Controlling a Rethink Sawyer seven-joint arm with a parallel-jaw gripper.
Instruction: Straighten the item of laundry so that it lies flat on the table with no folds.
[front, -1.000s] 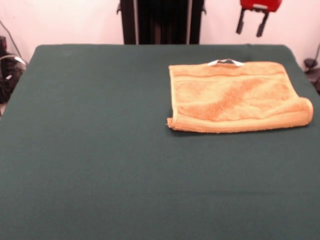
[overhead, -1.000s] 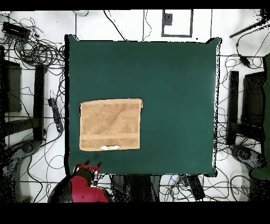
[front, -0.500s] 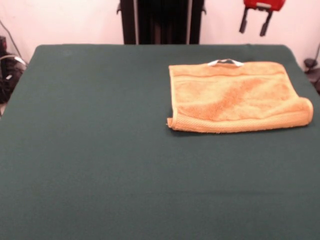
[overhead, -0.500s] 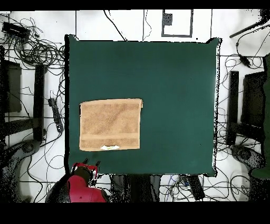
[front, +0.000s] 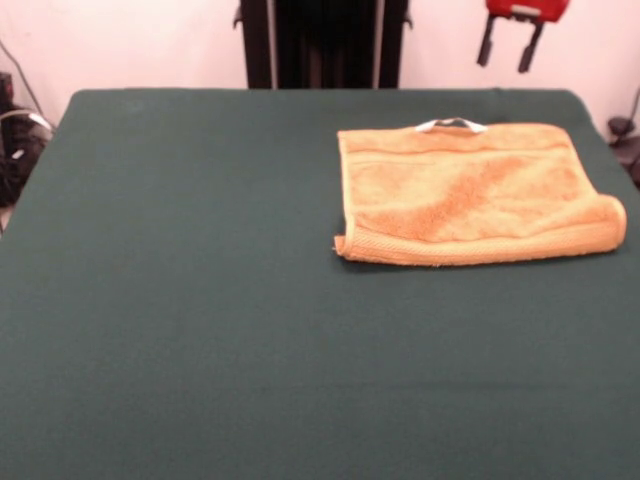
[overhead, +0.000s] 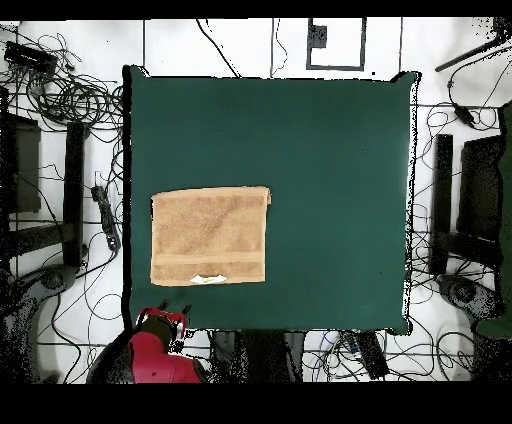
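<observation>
The item of laundry (front: 470, 195), an orange-tan terry towel, lies spread on the right part of the table (front: 200, 300). Its near edge looks thick and rolled over, and a small white tag (front: 452, 125) sticks out at its far edge. In the overhead view the towel (overhead: 210, 236) sits near the table's (overhead: 330, 180) lower left edge, with the tag (overhead: 207, 279) on the side toward the arm. My gripper (front: 507, 48) hangs high just inside the table's far edge, above and behind the towel, open and holding nothing. The overhead view shows the gripper's fingers over the table's lower left corner.
Behind the table stands a black pedestal column (front: 322, 42). Cables and dark equipment (overhead: 70, 110) lie on the floor around the table, and dark stands (overhead: 440, 200) line its right side in the overhead view.
The gripper has barely moved over the last second. The towel has not moved.
</observation>
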